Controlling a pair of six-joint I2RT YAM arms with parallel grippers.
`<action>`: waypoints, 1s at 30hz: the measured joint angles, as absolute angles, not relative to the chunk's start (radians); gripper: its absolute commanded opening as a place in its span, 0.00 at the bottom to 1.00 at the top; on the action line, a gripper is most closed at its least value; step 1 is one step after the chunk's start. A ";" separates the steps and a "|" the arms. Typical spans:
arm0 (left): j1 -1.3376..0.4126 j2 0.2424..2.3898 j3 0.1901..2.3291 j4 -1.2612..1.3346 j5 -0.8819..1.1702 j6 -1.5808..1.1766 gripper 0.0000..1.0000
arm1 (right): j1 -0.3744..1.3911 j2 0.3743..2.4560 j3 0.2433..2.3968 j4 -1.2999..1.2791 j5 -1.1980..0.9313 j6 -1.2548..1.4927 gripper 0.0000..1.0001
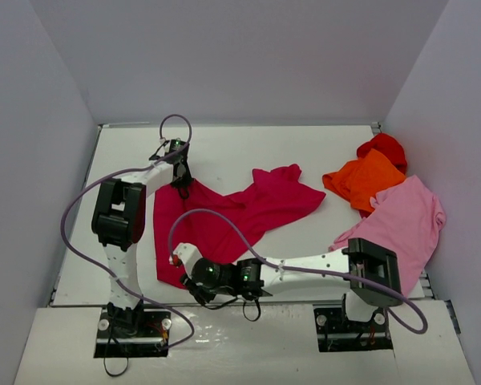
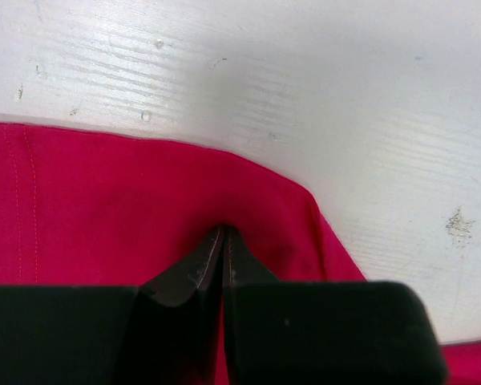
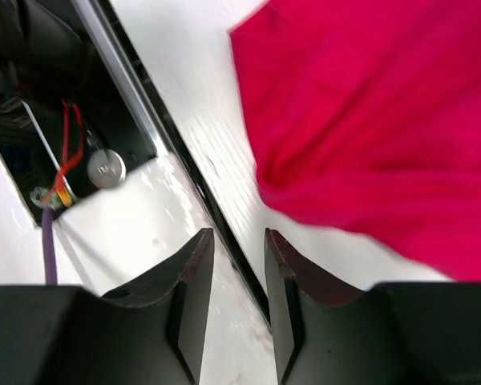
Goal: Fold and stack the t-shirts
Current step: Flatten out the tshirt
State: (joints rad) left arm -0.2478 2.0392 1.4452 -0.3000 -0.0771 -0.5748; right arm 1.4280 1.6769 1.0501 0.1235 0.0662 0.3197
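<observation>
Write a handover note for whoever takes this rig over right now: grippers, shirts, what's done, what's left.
Left gripper: shut on the crimson shirt's far-left edge.
Right gripper: open, empty, by that shirt's near corner at the table's front edge.
Orange shirt, bright red shirt, light pink shirt: bunched together at the right, unfolded.
Done: nothing folded or stacked.
Left: all four.

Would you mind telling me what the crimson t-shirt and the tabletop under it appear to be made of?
Crimson t-shirt: soft matte cloth, perhaps cotton knit; stitched seam lines and limp folds show. Tabletop: probably white-painted wood, slightly glossy; streaky grain-like lines and small chips show.
</observation>
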 measured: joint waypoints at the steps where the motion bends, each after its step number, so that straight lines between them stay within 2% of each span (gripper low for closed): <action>1: -0.248 2.039 1.445 -0.300 -0.078 -0.575 0.00 | 1.428 1.647 1.031 0.111 0.077 0.321 0.33; 5: -0.248 2.039 1.445 -0.301 -0.080 -0.574 0.00 | 1.418 1.570 1.002 0.094 0.132 0.321 0.34; 10: -0.250 2.027 1.435 -0.304 -0.080 -0.576 0.00 | 1.345 1.592 1.003 0.110 0.160 0.302 0.38; 15: -0.256 1.953 1.384 -0.326 -0.079 -0.590 0.00 | 1.212 1.711 1.026 0.155 0.131 0.278 0.35; 23: -0.272 1.741 1.240 -0.379 -0.043 -0.651 0.00 | 0.987 1.967 1.222 0.182 0.088 0.235 0.27; 30: -0.308 1.589 1.079 -0.408 0.012 -0.710 0.00 | 0.923 2.062 1.313 0.177 0.070 0.206 0.25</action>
State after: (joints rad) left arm -0.3078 1.5888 1.0790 -0.4084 0.0120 -0.7096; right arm 0.9226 2.0618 1.3126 0.1769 0.0699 0.2064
